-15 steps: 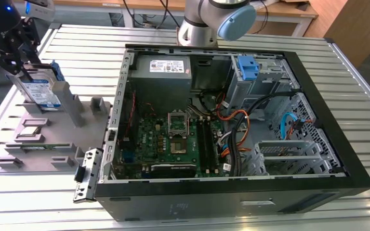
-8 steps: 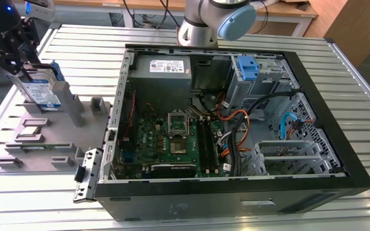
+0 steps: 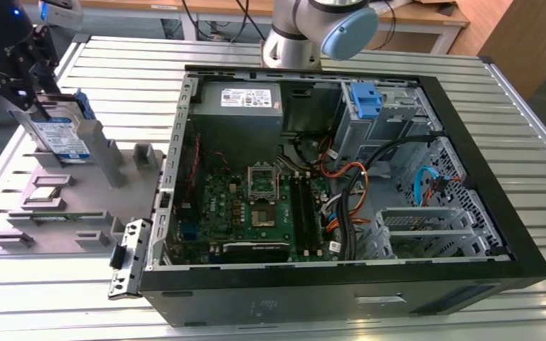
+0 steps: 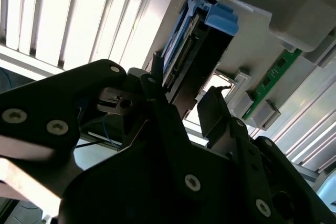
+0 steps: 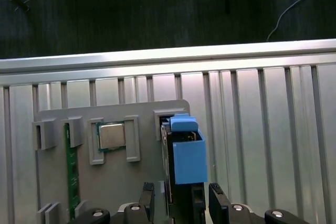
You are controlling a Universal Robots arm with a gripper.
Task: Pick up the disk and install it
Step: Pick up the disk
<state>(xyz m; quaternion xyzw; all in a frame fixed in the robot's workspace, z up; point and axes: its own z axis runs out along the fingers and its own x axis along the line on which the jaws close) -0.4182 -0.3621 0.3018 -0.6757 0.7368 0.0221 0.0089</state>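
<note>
The disk [image 3: 65, 138] stands on edge in a slot of the grey holder tray [image 3: 79, 206] at the exterior view's left, its blue-and-white label showing. My gripper [image 3: 38, 106] is right above it, over its top end. In the first wrist view the disk [image 5: 186, 156] with its blue side rail sits between my two fingers [image 5: 148, 199], with a narrow gap on each side. In the second wrist view the disk [image 4: 194, 40] runs away from my gripper [image 4: 184, 103], and light shows between one finger and the drive. The gripper [image 5: 181, 199] looks open around the disk.
The open computer case [image 3: 500, 234] lies at the exterior view's right, with a blue bracket [image 3: 366, 99] in its drive bay and a grey power supply [image 3: 244, 99]. The tray also holds a processor [image 5: 111, 136] and a green memory stick [image 5: 71, 166]. The arm's base [image 3: 297, 35] stands behind the case.
</note>
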